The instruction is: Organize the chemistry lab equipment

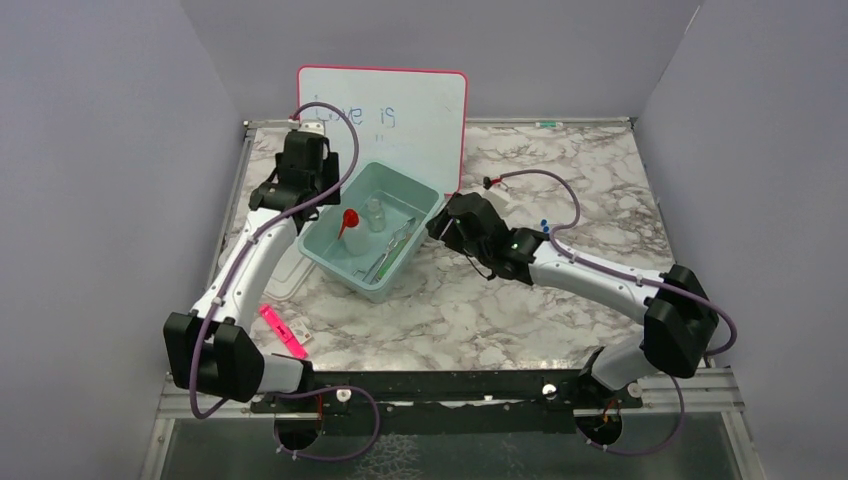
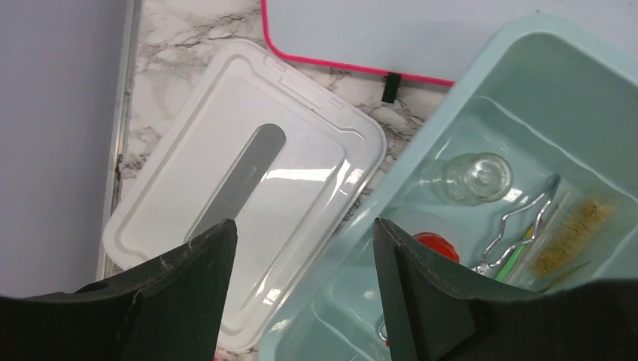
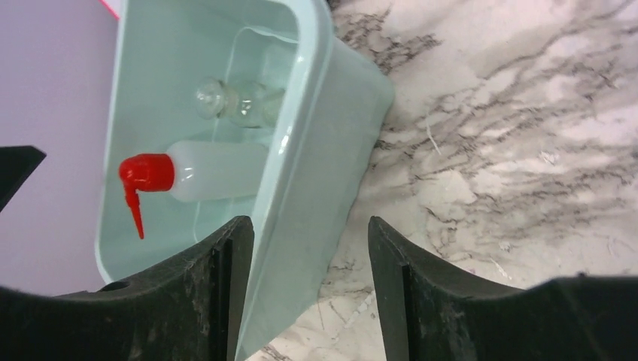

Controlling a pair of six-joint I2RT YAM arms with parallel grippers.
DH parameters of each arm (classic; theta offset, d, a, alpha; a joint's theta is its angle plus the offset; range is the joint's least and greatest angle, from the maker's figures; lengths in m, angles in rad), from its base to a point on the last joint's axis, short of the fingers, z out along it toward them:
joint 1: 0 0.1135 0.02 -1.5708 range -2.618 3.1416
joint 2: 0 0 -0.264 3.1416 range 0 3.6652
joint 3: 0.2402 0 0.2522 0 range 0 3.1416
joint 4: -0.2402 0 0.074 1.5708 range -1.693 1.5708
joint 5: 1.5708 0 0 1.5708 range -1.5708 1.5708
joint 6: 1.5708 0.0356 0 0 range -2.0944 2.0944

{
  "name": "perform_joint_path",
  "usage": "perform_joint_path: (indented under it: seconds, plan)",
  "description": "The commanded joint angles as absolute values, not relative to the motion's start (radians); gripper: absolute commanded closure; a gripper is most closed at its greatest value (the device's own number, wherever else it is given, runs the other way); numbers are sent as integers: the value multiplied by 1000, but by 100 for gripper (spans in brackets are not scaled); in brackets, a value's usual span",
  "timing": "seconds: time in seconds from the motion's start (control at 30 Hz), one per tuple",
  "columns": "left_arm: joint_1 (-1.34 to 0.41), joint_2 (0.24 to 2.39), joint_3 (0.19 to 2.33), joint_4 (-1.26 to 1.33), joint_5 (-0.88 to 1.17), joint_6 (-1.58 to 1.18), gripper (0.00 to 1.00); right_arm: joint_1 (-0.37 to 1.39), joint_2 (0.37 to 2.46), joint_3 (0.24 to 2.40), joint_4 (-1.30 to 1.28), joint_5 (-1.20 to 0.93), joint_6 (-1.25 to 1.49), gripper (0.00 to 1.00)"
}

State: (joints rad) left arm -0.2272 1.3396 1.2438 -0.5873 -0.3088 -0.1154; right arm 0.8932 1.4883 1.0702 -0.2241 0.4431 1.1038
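Bottle, flask, tongs and brush are already gathered in the teal bin left of the worktop's centre, blue-capped tubes are judged outstanding right of centre, and left hand and right hand are held wide, empty.

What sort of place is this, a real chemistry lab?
Probably a robot test booth, not a working lab: plain walls enclose one marble-patterned table, a left arm and a right arm are bolted at its near edge, and a teal bin holds lab items.
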Motion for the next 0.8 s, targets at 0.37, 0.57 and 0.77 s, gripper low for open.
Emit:
perform_joint_path:
  seconds: [0.37,0.57,0.77]
  plan:
    - [-11,1468,1233,-542,-137,-176,31,881,1704,1293,-313,412,1066,51]
    - [33,1570,1229,-543,-13,-179,35,882,1681,1294,-370,483,1081,63]
    - [34,1600,1186,-541,29,-155,35,882,1647,1298,-446,554,1089,74]
